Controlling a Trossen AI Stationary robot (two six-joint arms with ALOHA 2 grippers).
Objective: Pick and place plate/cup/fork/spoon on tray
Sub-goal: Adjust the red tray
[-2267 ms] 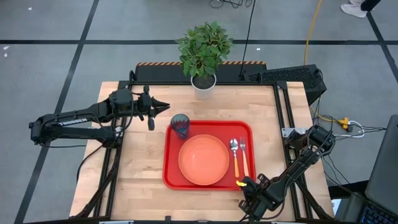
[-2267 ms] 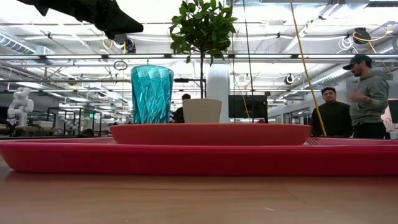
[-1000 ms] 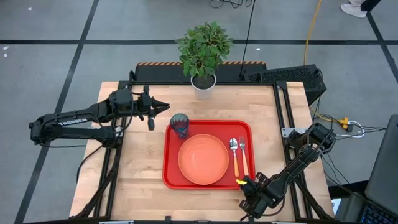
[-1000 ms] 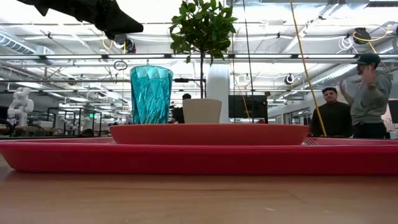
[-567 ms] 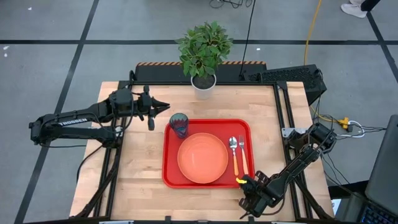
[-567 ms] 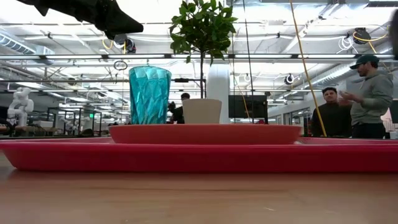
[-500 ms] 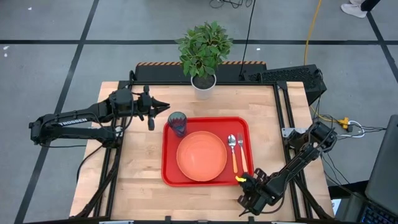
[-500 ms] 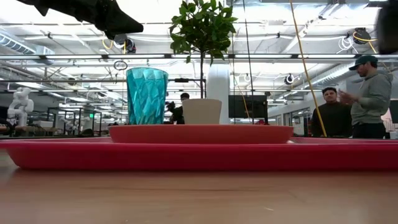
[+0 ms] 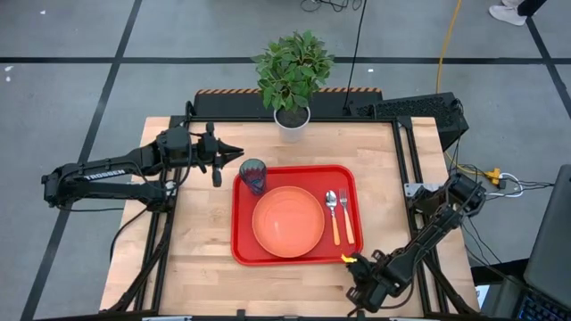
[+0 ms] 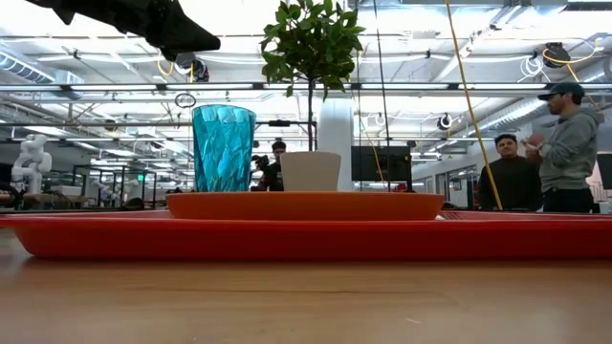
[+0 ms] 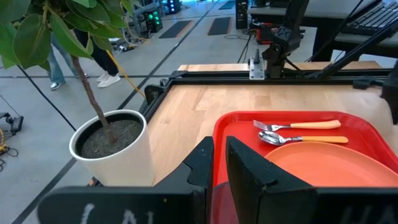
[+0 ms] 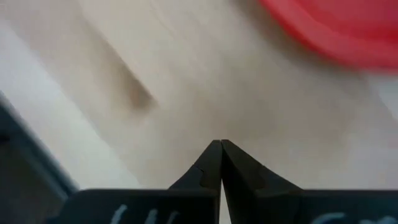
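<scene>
- Left gripper (image 9: 234, 152) parked above the table's far-left area, just beside the cup; fingers slightly open, holding nothing. No change in its pose over the last couple of seconds.
- Cup (image 9: 253, 176) upright in the tray's far-left corner. It has ridden leftward with the tray; in the low view it now sits further left than before.
- Tray (image 9: 244, 253) has slid a little to the left and slightly away from the near edge of the table since a second ago, carrying everything on it.
- Plate (image 9: 287, 222) flat in the middle of the tray, unmoved relative to it.
- Spoon (image 9: 332, 213) and fork (image 9: 344, 215) lie side by side on the tray's right part, handles toward the near edge, spoon nearer the plate.
- Right gripper (image 9: 356, 272) low over the table at the tray's near-right corner, fingers closed to a point, empty. Likely it nudged the tray.
- Judgement: all four items are on the tray; task looks finished, only arm retreat remaining.
- White plant pot (image 9: 292, 121) beyond the tray, untouched.
</scene>
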